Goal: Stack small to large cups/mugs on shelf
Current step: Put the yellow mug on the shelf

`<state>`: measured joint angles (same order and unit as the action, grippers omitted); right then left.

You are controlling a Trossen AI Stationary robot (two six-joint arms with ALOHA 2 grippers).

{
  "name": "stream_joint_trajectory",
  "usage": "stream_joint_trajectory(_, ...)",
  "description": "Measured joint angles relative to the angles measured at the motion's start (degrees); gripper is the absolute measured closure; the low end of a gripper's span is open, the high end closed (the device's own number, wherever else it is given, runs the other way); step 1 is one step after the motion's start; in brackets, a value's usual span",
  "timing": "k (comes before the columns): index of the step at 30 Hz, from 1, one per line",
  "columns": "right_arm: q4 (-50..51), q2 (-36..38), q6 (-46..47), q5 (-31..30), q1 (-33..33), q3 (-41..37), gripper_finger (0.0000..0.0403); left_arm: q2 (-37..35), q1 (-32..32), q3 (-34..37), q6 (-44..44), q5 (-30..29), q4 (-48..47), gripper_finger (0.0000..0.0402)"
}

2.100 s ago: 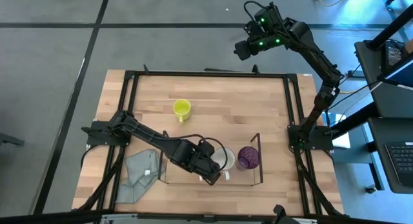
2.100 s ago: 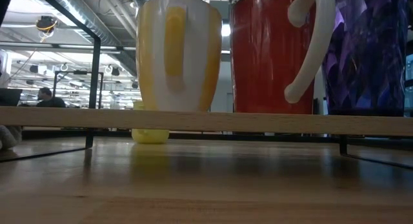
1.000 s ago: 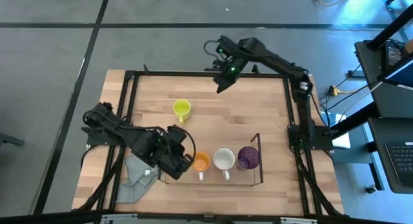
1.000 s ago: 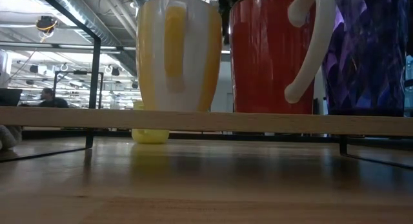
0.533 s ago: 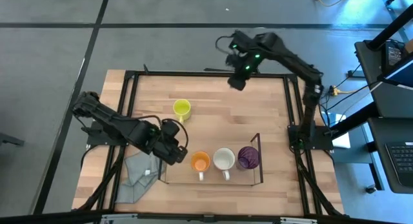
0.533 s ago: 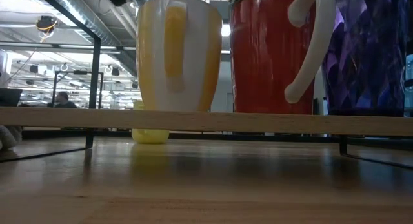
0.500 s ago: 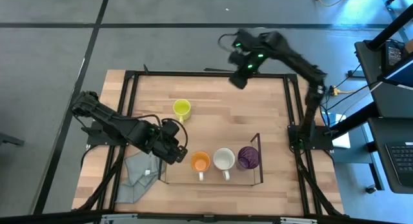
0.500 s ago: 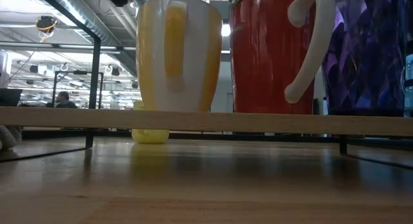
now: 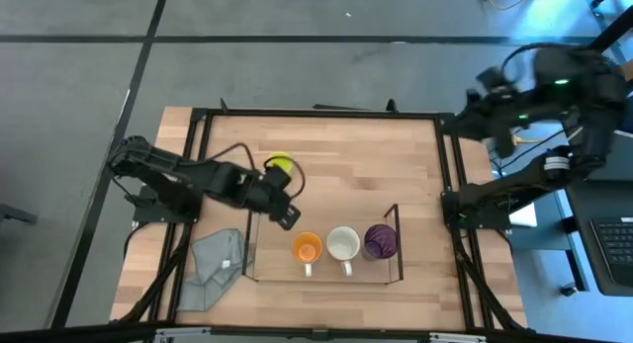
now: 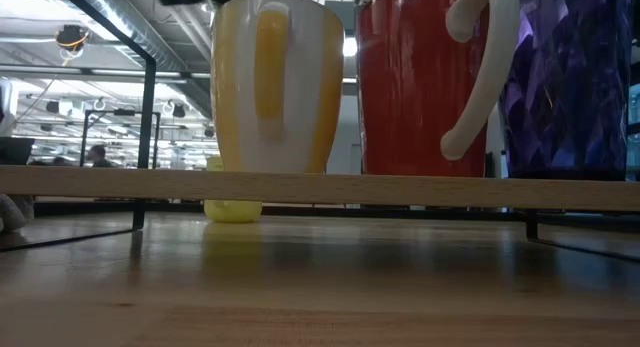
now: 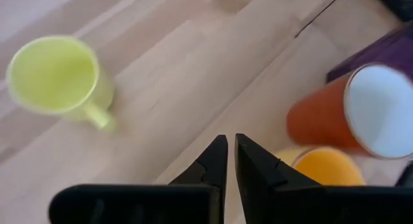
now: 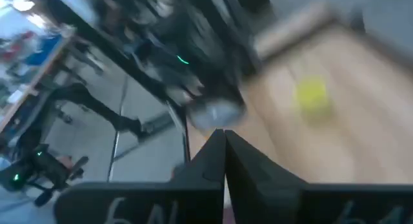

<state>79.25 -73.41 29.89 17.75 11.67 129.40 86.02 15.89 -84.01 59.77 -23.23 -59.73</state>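
Nearest the front of the bench (image 9: 396, 175), the shelf (image 9: 394, 246) has the orange cup (image 9: 308, 248), white mug (image 9: 343, 244) and purple tumbler (image 9: 379, 240) lined up inside. Left tool (image 9: 286, 216), fingers pinched together and holding nothing, hangs just behind the shelf's left end. Yellow mug (image 9: 280, 164) sits further back on bare wood. Right tool (image 12: 224, 153), also pinched together, is high above the bench's far right corner.

The left gripper (image 9: 285, 213) partly hides the yellow mug (image 9: 280, 163); the right wrist view is blurred.
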Motion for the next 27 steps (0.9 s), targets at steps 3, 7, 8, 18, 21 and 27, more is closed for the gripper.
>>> stream_joint_trajectory(3,-14.58,2.94,-11.22,2.52,-7.22,-4.07,0.0390,0.00,-3.87,0.00,-4.76,5.22,3.56,0.0379)
stream_joint_trajectory(7,-33.04,4.71,-19.85,18.09,-10.64,-13.37,0.0368,0.02,-9.01,-0.02,-9.28,11.40,7.11,0.0379)
stream_joint_trajectory(8,-36.09,5.05,-21.18,22.85,-10.98,-16.39,0.0363,0.02,-10.17,-0.02,-9.98,12.28,7.84,0.0379)
stream_joint_trajectory(18,-101.36,12.68,-12.35,29.71,-12.43,-64.70,0.0352,-3.50,-14.30,-0.07,-16.36,16.85,10.31,0.0379)
stream_joint_trajectory(21,-111.16,21.58,-9.30,30.54,-4.49,-76.86,0.0352,-5.31,-14.48,-0.07,-18.46,16.97,8.63,0.0379)
stream_joint_trajectory(27,-114.13,39.12,-2.76,28.87,9.27,-94.18,0.0352,-7.56,-14.66,-0.07,-22.38,16.62,7.62,0.0379)
